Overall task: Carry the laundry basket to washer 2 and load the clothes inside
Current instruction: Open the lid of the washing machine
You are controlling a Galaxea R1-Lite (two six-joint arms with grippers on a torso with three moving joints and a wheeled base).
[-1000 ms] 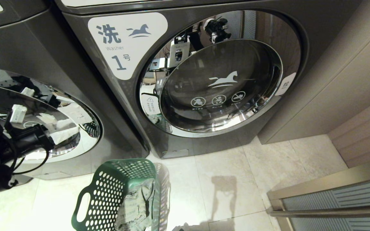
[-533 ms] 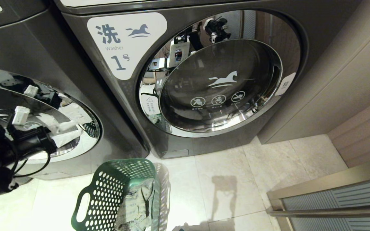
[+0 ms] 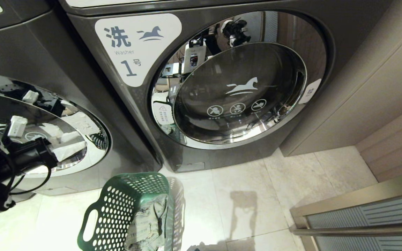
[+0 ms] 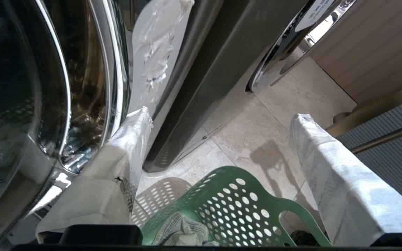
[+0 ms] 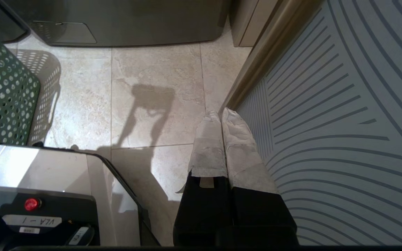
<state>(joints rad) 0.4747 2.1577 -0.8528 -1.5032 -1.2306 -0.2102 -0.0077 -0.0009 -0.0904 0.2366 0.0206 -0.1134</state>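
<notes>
Low in the head view, just left of centre, found the laundry basket [image 3: 117,209] upright on the pale floor tiles [image 3: 243,188], its slot handle turned toward the frame's lower left. Saw the clothes [image 3: 148,223] bunched against the basket's right-hand wall, the bundle's long axis running up and down the frame. Placed washer 2 [image 3: 30,45] at the left edge, its numeral not readable from here and its chrome-rimmed door apparently shut, with the machine labelled 1 [image 3: 134,45] filling the upper centre. Caught the left gripper [image 4: 222,139] at the head view's mid-left, in front of washer 2's door, and up and to the left of the basket. Noted in the left wrist view both cloth-wrapped fingers [image 4: 131,146] spread wide with nothing between them, one close to the door's chrome rim, though could not tell whether it touched. Noted there too the basket [image 4: 243,209] and the clothes [image 4: 180,233] at the frame's lower edge, below the spread fingers. Judged the left arm far the nearer to both the door and the bundle, so the coming move looked to be its own. Spotted the right gripper [image 5: 222,118] pressed together and empty over the tiles beside a striped grey panel [image 5: 344,122], parked well to the right of the basket.
</notes>
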